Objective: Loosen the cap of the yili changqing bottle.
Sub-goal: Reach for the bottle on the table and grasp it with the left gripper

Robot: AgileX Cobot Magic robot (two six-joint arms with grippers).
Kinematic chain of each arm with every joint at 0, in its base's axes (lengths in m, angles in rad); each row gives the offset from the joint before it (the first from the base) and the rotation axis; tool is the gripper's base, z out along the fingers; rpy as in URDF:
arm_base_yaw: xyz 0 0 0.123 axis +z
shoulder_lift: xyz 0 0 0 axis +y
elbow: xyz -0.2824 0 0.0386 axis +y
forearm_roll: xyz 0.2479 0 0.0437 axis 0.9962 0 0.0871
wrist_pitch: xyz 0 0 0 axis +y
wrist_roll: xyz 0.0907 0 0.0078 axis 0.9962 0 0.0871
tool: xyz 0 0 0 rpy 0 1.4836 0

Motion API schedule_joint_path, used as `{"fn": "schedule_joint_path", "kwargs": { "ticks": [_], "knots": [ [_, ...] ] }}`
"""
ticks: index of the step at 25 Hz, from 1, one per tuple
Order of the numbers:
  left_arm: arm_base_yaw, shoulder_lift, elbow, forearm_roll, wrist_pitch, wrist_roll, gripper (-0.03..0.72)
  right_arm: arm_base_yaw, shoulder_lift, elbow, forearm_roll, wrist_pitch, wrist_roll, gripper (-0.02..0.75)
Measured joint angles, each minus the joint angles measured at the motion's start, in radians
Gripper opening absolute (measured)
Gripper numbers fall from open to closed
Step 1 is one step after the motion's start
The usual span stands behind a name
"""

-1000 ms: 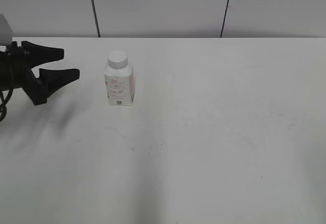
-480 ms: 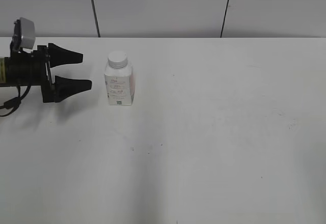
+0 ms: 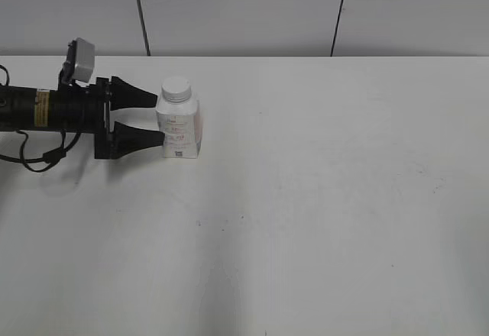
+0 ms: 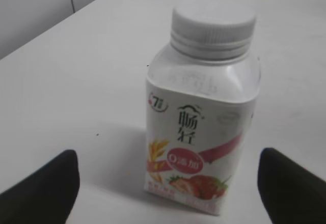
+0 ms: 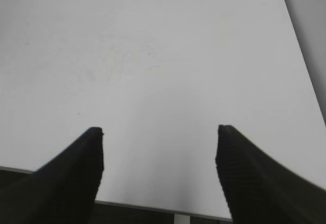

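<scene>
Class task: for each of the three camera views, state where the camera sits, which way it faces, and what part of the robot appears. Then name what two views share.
Exterior view: sits in front of the table, looks down at a slant toward the wall; shows the left gripper, jaws open.
Left wrist view: looks forward past its fingertips at the bottle and cap.
Right wrist view: looks down at bare table; right gripper open.
Exterior and left wrist views share the bottle.
</scene>
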Motion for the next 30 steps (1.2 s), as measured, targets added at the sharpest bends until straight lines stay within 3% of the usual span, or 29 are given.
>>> {"fn": "schedule_joint_path", "kwargs": {
  "ticks": [13,23,30],
  "knots": [
    [-0.105,0.092,-0.114,-0.016,-0.002,-0.009,0.585,0.000,0.000,0.000,0.000,0.000,0.000,0.546],
    [-0.113,0.114,-0.121,-0.018,-0.002,-0.016,0.549,0.000,0.000,0.000,0.000,0.000,0.000,0.546],
    [-0.113,0.114,-0.121,-0.015,-0.002,-0.016,0.475,0.000,0.000,0.000,0.000,0.000,0.000,0.546]
  ]
}}
